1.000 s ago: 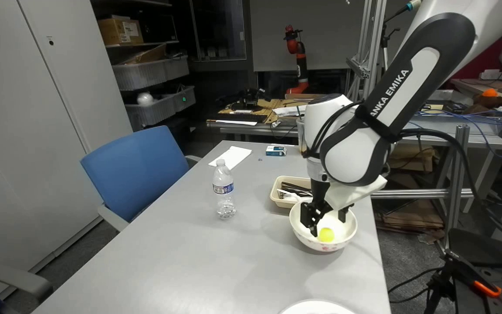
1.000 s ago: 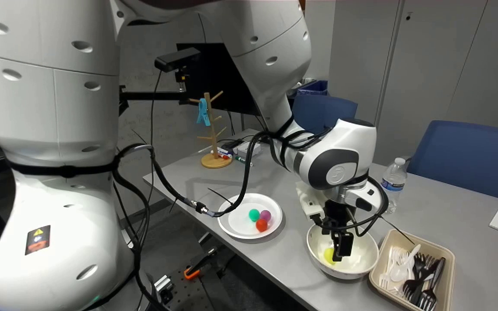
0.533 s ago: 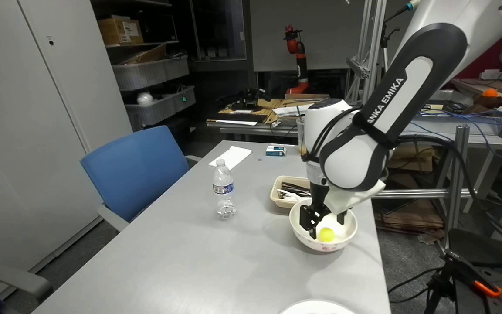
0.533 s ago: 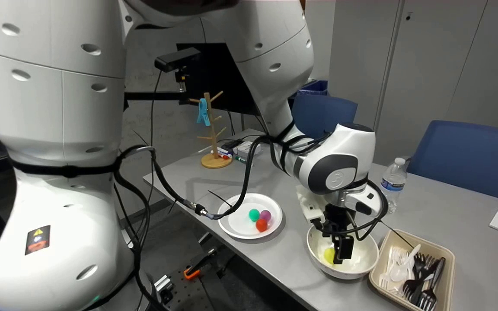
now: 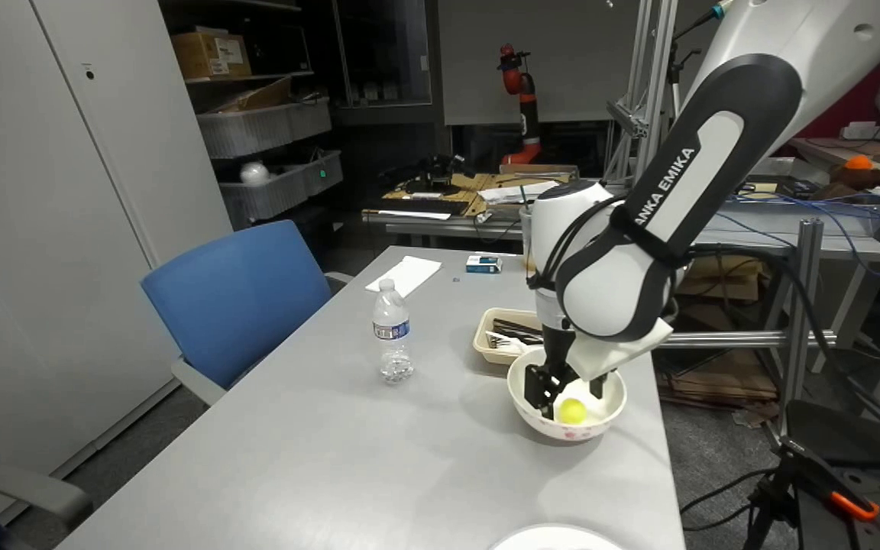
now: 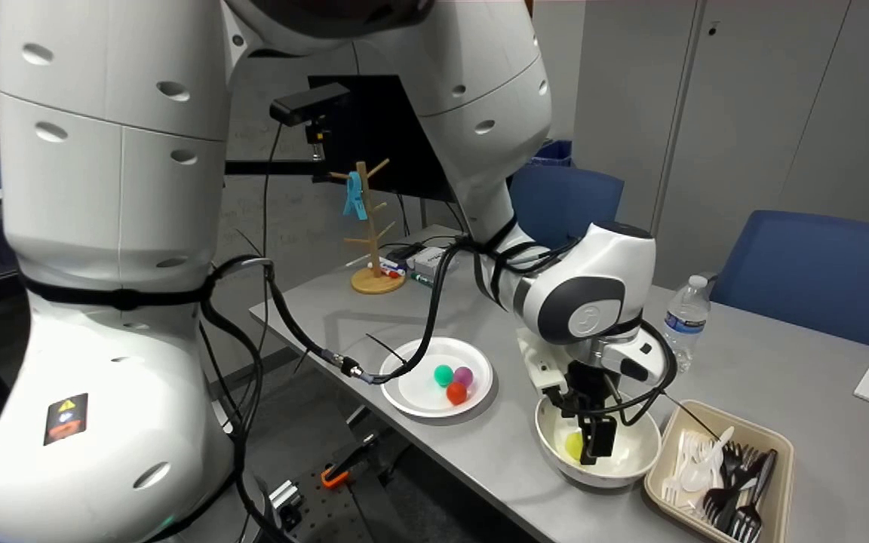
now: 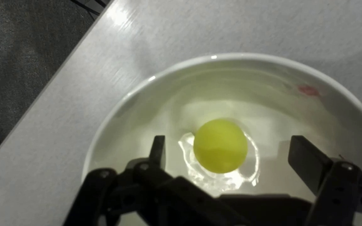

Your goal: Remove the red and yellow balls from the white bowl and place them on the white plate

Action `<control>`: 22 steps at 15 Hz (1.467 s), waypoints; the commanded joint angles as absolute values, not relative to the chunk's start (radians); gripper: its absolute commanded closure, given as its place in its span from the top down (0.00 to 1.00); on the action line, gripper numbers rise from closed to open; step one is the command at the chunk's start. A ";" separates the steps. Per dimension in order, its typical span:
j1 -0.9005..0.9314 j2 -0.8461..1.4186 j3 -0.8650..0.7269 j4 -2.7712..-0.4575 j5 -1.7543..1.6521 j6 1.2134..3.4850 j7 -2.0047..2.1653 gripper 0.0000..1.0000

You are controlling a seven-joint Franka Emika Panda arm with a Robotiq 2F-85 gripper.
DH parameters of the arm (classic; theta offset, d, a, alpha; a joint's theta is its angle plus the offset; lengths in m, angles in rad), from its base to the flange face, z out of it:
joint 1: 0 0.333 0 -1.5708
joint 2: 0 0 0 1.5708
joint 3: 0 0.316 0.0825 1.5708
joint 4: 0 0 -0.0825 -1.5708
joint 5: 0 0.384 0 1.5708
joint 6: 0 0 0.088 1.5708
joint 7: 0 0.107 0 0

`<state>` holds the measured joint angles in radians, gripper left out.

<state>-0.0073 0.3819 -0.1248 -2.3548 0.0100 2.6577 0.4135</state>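
The white bowl [image 5: 520,397] stands on the table and shows in both exterior views [image 6: 640,464]; its rim [image 7: 247,56] fills much of the wrist view. The yellow ball [image 7: 220,146] lies at the bottom of the bowl; it also shows in both exterior views [image 5: 571,412] [image 6: 574,445]. My gripper [image 7: 228,139] is open and empty, fingers reaching down inside the bowl, one on each side of the yellow ball and apart from it. The red ball [image 6: 456,393] lies on the white plate [image 6: 410,388]; the plate's edge [image 5: 554,537] also shows in an exterior view.
A green ball [image 6: 443,375] and a purple ball [image 6: 463,376] share the plate. A beige tray of cutlery [image 6: 778,467] stands close beside the bowl. A water bottle [image 5: 393,332] and a wooden stand [image 6: 374,279] are on the table. The table edge [image 7: 52,81] is near the bowl.
My arm has come down a little, lowering the open gripper slightly deeper into the bowl. The balls, bowl and plate have not visibly moved.
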 commanded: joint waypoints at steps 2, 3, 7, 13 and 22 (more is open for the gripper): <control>-0.011 0.411 -0.120 -2.335 0.044 2.683 0.375 0.80; -0.011 0.414 -0.121 -2.335 0.045 2.684 0.375 0.73; -0.011 0.421 -0.122 -2.331 0.054 2.688 0.372 0.45; -0.010 0.422 -0.122 -2.325 0.055 2.690 0.371 0.17; 0.033 0.315 -0.181 -2.376 -0.029 2.601 0.416 0.17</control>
<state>-0.0025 0.3895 -0.1440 -2.3384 0.0160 2.6577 0.4053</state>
